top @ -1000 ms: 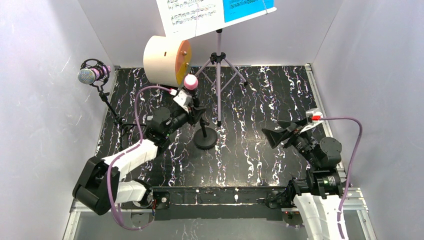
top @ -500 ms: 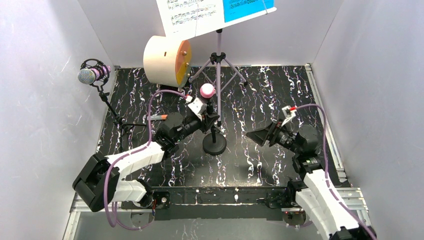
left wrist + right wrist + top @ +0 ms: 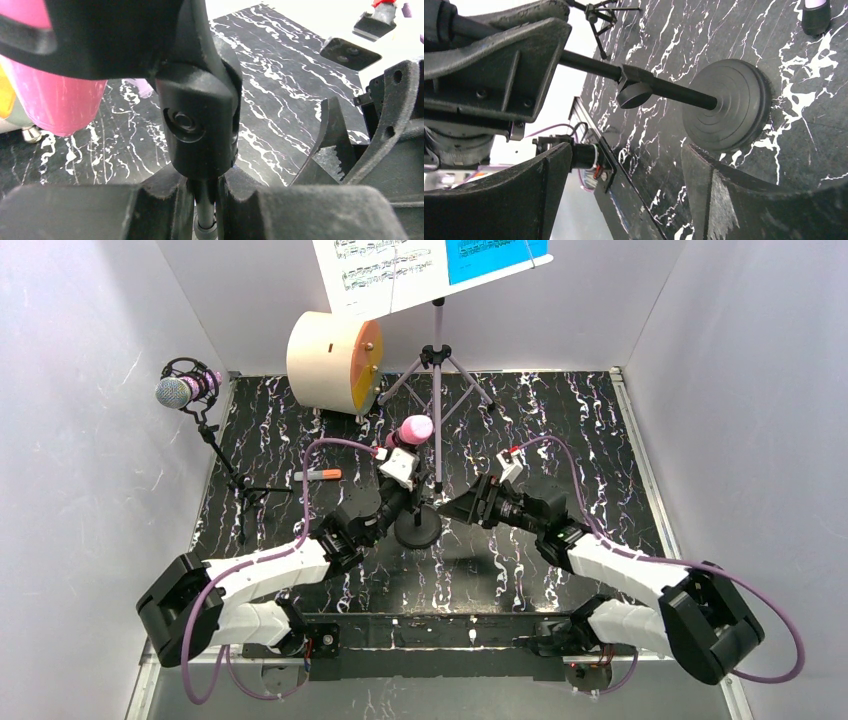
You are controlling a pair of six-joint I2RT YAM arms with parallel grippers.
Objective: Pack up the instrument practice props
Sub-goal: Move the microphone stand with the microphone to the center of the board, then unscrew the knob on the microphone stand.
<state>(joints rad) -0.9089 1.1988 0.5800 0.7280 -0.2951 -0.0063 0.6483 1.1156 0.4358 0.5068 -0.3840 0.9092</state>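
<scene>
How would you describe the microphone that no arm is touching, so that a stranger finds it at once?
Start at the black marbled table and go to its far left corner, beside the white wall. There a thin black tripod lifts a microphone. Unlike the pink microphone on the round-based stand in the middle, it has a silver mesh head.

One camera high, two riding the wrists.
The overhead looks down over the whole table [image 3: 560, 420]; both wrist cameras sit close, facing each other across the shared round-based mic stand [image 3: 418, 530].
</scene>
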